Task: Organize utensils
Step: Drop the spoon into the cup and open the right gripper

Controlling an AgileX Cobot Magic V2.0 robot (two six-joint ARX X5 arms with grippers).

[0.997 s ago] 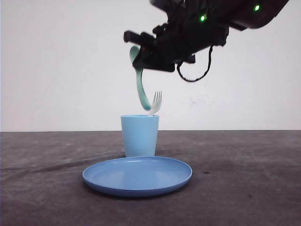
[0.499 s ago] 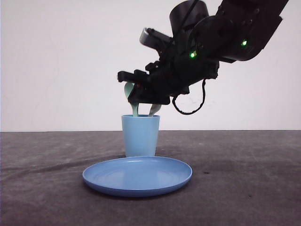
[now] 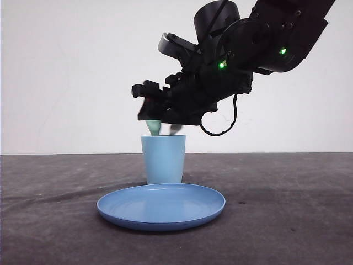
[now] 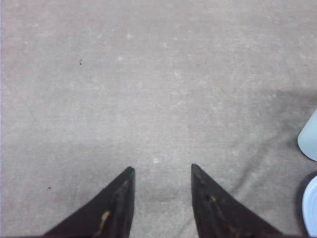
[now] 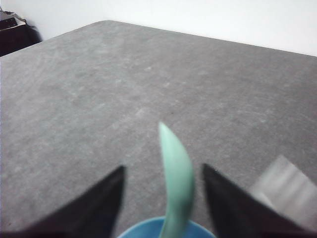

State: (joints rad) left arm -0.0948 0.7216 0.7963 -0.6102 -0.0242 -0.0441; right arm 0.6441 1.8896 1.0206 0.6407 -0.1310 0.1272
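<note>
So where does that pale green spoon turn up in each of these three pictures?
Front view: the pale mint-green plastic spoon pokes up from the light blue plastic cup, just under the right gripper.
Left wrist view: I can't make the spoon out; a sliver of the cup sits at the edge.
Right wrist view: spoon between the open fingers.
Shared landmark: the cup.

A plain white wall (image 3: 66, 72) stands behind a dark grey, felt-like tabletop (image 3: 287, 210), evenly lit, with soft shadows lying across its speckled surface.
</note>
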